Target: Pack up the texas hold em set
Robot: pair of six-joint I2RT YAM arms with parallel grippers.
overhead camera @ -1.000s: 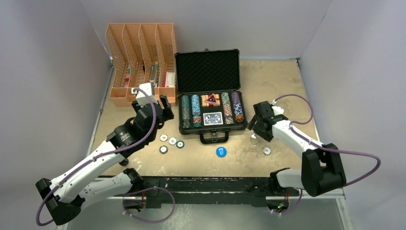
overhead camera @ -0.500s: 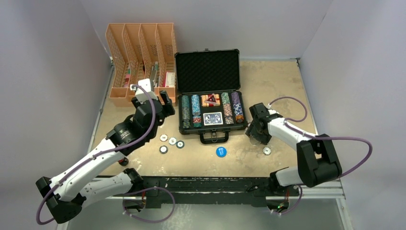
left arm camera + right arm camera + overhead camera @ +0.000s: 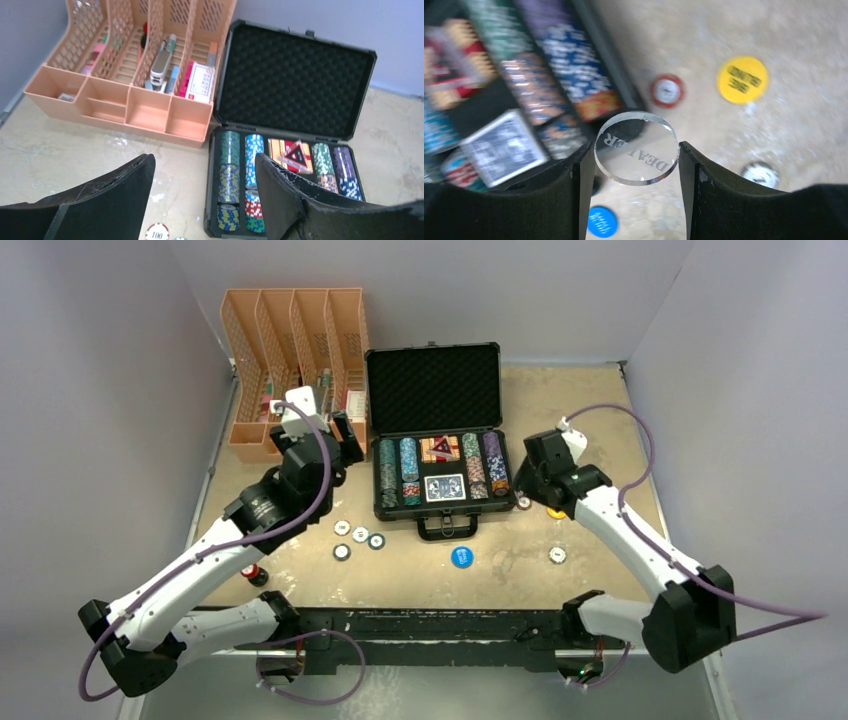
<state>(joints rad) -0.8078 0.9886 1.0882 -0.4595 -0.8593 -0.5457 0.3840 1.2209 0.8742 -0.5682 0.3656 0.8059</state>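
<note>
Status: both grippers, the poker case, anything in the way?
Right gripper shut on clear round DEALER disc, beside open black foam-lined case. Left gripper open, empty. Loose chips on table; case opening unobstructed.

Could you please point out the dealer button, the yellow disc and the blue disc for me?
dealer button [image 3: 636,148]: right wrist view, centre of its clear face.
yellow disc [image 3: 742,79]: right wrist view, middle of its printed face.
blue disc [image 3: 461,557]: top external view, centre of its top.

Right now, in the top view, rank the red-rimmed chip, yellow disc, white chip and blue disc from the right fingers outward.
1. Red-rimmed chip, beside the case's right corner.
2. Yellow disc, right of it.
3. White chip, toward the bases.
4. Blue disc, leftmost.
</note>
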